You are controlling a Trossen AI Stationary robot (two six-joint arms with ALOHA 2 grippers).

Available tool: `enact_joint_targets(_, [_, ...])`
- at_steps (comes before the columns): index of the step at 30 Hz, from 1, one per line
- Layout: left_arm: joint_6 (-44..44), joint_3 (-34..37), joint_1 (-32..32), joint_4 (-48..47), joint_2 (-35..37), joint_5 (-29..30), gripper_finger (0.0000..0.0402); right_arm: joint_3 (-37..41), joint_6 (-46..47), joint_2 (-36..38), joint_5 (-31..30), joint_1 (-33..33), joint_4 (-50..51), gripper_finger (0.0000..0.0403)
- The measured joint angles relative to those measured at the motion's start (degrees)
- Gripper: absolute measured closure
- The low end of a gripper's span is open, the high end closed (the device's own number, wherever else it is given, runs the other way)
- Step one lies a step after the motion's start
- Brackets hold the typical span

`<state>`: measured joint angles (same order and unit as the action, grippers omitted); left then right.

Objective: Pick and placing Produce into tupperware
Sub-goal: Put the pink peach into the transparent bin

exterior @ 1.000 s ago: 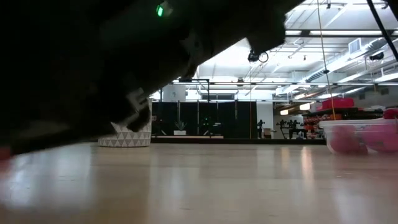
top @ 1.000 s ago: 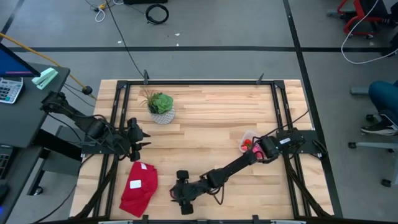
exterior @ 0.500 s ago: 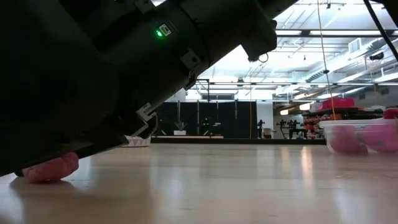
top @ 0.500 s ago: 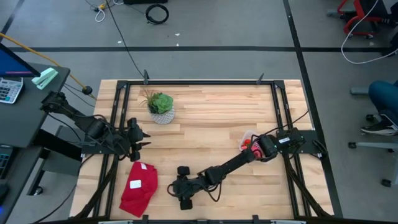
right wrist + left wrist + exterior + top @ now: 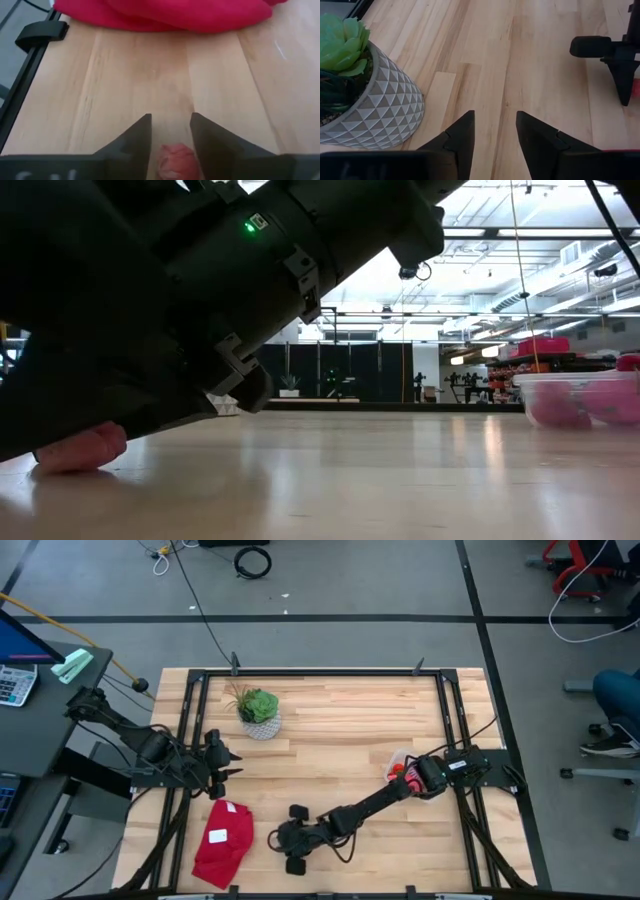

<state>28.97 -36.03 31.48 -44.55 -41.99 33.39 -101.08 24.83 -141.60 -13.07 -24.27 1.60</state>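
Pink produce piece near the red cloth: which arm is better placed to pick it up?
The right. Its gripper is open with the pink piece between the fingers, beside the red cloth. The left gripper waits at the table's left edge.

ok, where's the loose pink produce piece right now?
The pink produce piece lies on the table near its front edge, between the right gripper's open jaws, just right of the red cloth. The low view shows it under that arm.
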Motion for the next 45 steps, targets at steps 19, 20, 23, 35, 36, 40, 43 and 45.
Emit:
enact_joint_targets(19, [0.05,0.00,0.00,-0.07,0.01,0.00,0.0250,0.30,4.99,1.53,-4.53,-1.46,4.32,0.0382])
enact_joint_targets(20, [0.05,0.00,-0.01,-0.07,0.00,0.00,0.0249,0.40,4.26,2.12,-5.30,-1.55,4.73,0.0382])
enact_joint_targets(23, [0.05,0.00,0.00,-0.14,0.01,-0.02,0.0249,0.61,2.40,4.75,-7.24,-1.60,9.36,0.0382])
enact_joint_targets(35, [0.09,0.00,-0.02,-0.40,-0.01,-0.02,0.0264,0.31,32.43,24.06,-24.98,-2.32,58.60,0.0382])
enact_joint_targets(36, [0.09,0.00,0.00,-0.36,-0.01,-0.02,0.0264,0.31,36.53,25.62,-25.34,-2.79,63.68,0.0382])
enact_joint_targets(40, [0.09,0.00,-0.02,-0.38,0.00,-0.02,0.0260,0.33,54.30,29.51,-25.38,-4.58,82.14,0.0379])
enact_joint_targets(43, [0.09,0.00,0.00,-0.42,-0.01,-0.02,0.0255,1.04,66.08,31.90,-23.85,-6.36,89.04,0.0375])
enact_joint_targets(45, [0.09,0.00,-0.01,-0.43,-0.01,-0.02,0.0253,4.31,67.86,34.41,-23.20,-7.66,86.38,0.0375])
